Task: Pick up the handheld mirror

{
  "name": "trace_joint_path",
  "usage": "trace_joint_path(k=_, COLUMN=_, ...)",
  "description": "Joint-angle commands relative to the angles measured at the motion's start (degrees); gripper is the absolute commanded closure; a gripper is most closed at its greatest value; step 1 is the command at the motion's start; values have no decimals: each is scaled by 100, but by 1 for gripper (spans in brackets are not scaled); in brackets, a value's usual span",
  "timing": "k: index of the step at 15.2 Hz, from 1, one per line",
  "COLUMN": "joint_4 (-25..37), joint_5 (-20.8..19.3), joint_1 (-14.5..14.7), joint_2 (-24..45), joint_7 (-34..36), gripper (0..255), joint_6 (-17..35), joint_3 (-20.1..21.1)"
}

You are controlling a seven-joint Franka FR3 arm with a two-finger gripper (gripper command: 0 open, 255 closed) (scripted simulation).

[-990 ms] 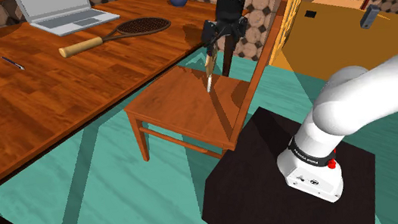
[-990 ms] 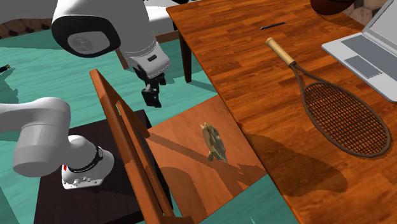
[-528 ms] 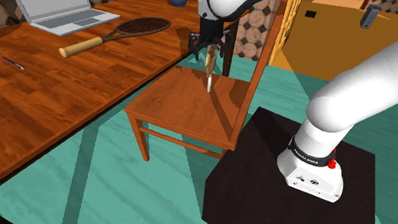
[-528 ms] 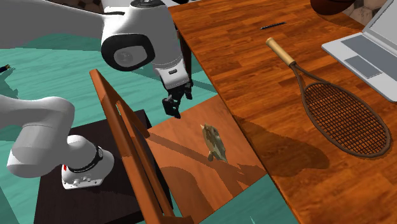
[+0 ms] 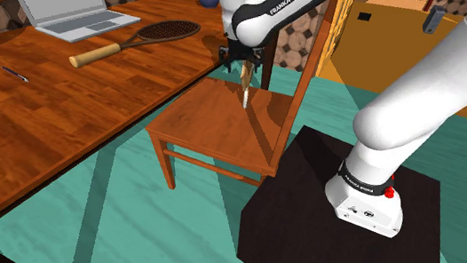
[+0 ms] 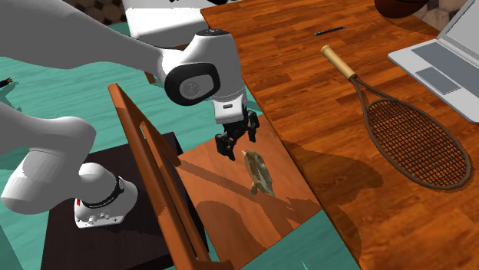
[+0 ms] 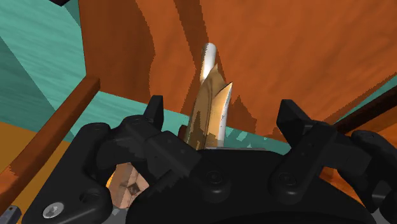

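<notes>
Hovering just above the handheld mirror (image 6: 258, 172) standing upright on the chair seat (image 6: 222, 195) beside the desk (image 6: 307, 92), the gripper (image 6: 237, 144) is holding its fingers (image 7: 154, 108) apart, seemingly lining up to straddle it.

Teal floor (image 5: 135, 235), wooden table (image 5: 33, 111), wooden chair (image 5: 204, 125) beside it, hexagon-patterned wall (image 5: 298, 43) behind

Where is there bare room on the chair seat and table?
The chair seat is bare on the shoulder view's left of the mirror. The table is bare between pen and near edge; crowded around racket and laptop.
</notes>
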Motion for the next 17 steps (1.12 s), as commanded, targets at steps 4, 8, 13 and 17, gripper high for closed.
trace_joint_path(k=4, joint_4=-144, joint_5=-297, joint_1=-95, joint_2=282, joint_7=376, gripper=0, joint_6=353, joint_3=88)
trace_joint_path(k=8, joint_4=-186, joint_5=-376, joint_1=-112, joint_2=359, joint_7=471, gripper=255, joint_6=449, joint_3=111)
trace_joint_path(k=13, joint_4=-185, joint_5=-375, joint_1=-110, joint_2=359, joint_7=475, gripper=255, joint_6=446, joint_3=114)
trace_joint_path(k=17, joint_4=-190, joint_5=-386, joint_1=-119, joint_2=366, joint_7=470, gripper=255, joint_6=461, joint_3=106)
